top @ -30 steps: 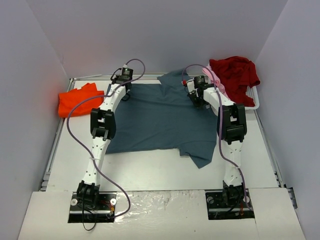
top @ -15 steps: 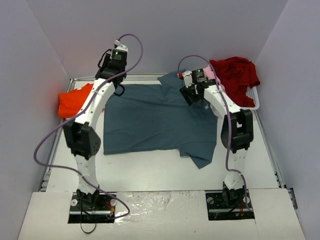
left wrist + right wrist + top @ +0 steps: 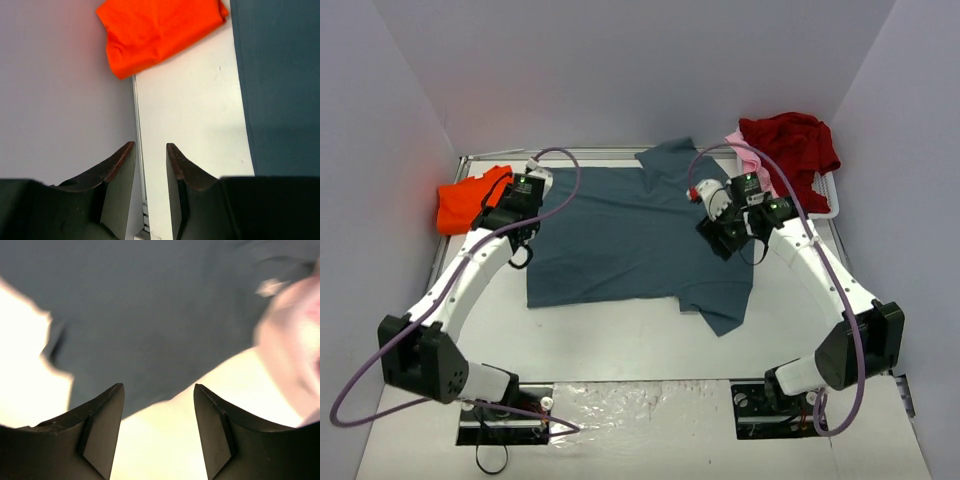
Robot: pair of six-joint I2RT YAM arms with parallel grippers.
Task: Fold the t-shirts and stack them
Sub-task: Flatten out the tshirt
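Across mid-frame, the slate blue-grey t-shirt (image 3: 630,235) lies spread on the table (image 3: 620,345); the orange t-shirt (image 3: 465,202) sits at left, the dark red t-shirt (image 3: 790,148) upper right. Left gripper (image 3: 150,146) and right gripper (image 3: 158,387) hover, fingers parted, grasping nothing.

The pale pink t-shirt (image 3: 734,138) is mostly hidden by the dark red t-shirt (image 3: 790,148) — in the right wrist view it is a blur, cut by the edge

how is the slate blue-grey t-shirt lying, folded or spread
Spread. The slate blue-grey cloth t-shirt lies opened out on the white table, both sleeves sticking out.
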